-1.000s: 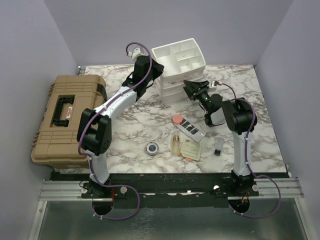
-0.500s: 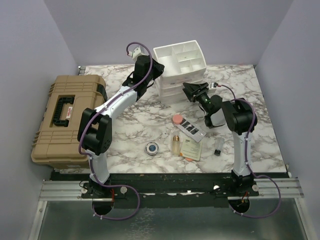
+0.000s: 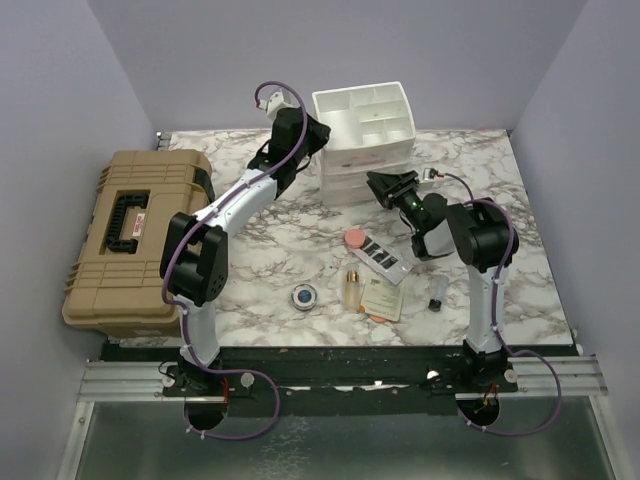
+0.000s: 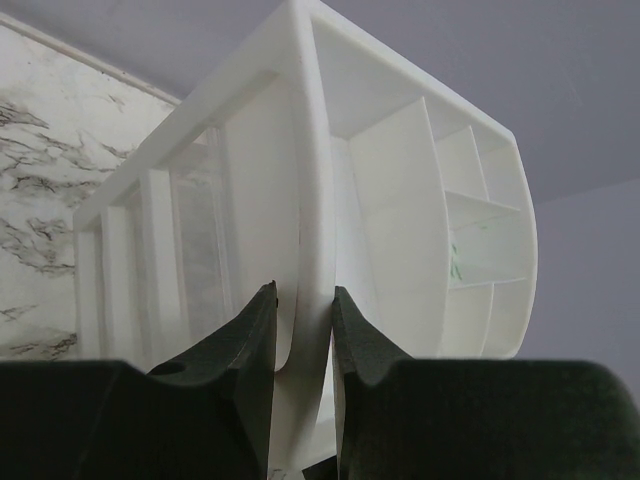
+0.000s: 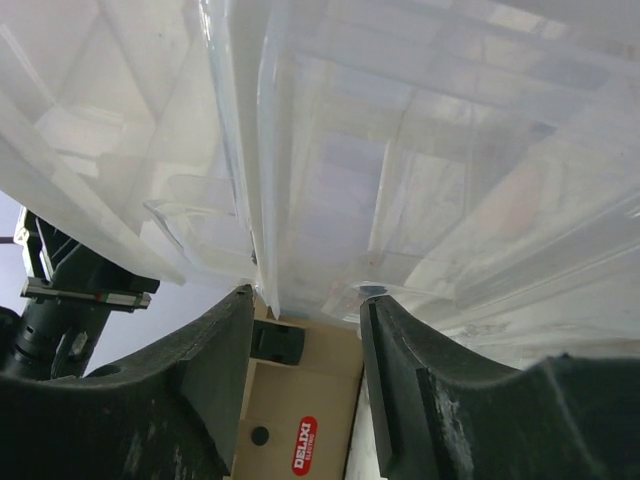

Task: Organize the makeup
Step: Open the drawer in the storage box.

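Surface: marble table, purple walls.
Makeup: blue compact, pink puff and amber bottle lie loose near the front, well apart from both claws.
Handling: probably light; the bottle looks slick and is best pinched at its sides.
Left gripper: narrow, clamping the organizer wall.
Right gripper: half-wide, straddling a clear drawer edge.

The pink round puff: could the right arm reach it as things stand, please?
Probably yes: the pink round puff lies uncovered on the marble table near the right gripper, which need only back away from the drawer front of the white organizer.
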You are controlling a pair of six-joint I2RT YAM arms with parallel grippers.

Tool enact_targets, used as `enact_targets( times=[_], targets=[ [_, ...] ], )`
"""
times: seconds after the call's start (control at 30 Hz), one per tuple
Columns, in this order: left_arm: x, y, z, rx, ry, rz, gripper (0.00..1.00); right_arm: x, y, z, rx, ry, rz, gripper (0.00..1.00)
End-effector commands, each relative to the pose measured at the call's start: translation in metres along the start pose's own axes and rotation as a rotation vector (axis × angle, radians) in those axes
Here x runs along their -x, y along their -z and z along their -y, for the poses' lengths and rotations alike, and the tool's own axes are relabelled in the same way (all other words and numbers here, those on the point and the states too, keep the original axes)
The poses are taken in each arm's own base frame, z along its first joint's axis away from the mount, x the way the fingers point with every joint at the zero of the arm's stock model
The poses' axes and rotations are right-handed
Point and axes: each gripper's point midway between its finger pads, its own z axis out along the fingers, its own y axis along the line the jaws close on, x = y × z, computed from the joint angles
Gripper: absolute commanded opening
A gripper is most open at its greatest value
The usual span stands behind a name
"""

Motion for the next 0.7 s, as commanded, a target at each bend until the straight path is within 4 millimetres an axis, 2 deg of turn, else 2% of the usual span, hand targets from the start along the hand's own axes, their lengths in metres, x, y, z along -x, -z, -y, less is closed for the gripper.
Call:
enact_targets(
  times=[0.0,0.57,0.67],
  targets=[
    [-0.01,-0.011,-0.021,0.063,0.036,-0.013,0.01,-0.002,0.01,-0.087,0.293,0.133,-0.001,0.51],
    [-0.006,-0.012,-0.018,0.06,0.03,-0.004,0.01,-0.017,0.054,-0.087,0.216,0.167,-0.009,0.5],
    [-0.007,-0.011,-0.019,0.062,0.027,-0.004,0.01,-0.018,0.06,-0.086,0.203,0.155,-0.008,0.53]
  ],
)
